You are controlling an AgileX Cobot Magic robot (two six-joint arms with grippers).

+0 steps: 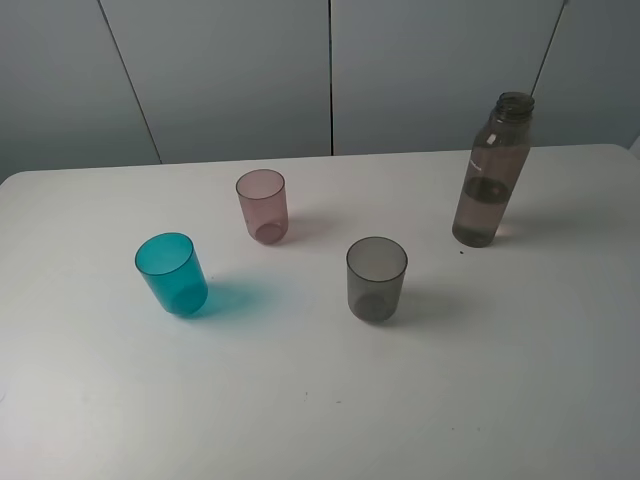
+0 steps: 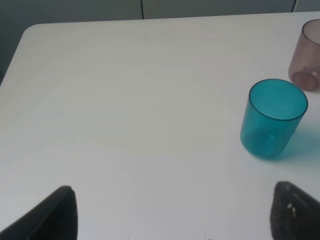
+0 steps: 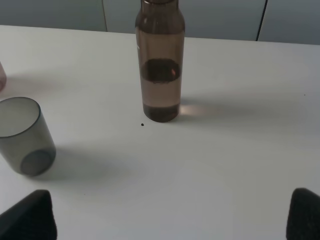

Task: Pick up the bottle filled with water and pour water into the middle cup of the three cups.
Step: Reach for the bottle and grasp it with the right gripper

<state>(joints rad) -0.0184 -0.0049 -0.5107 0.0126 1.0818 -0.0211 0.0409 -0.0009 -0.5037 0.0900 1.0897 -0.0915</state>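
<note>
Right gripper (image 3: 167, 220) gapes wide; bottle (image 1: 492, 175), 3 o'clock of pink cup (image 1: 262, 205), likely slick, bottom-heavy: grasp mid-body.

Left gripper (image 2: 172, 215) spread wide; only its two dark fingertips (image 2: 52, 217) in shot, one at each side edge of the left wrist frame; right gripper (image 3: 167, 217) also spread wide; blunt dark fingertips (image 3: 30, 217) poke in at opposite side edges of the right wrist frame; each pair sits roughly level.
</note>
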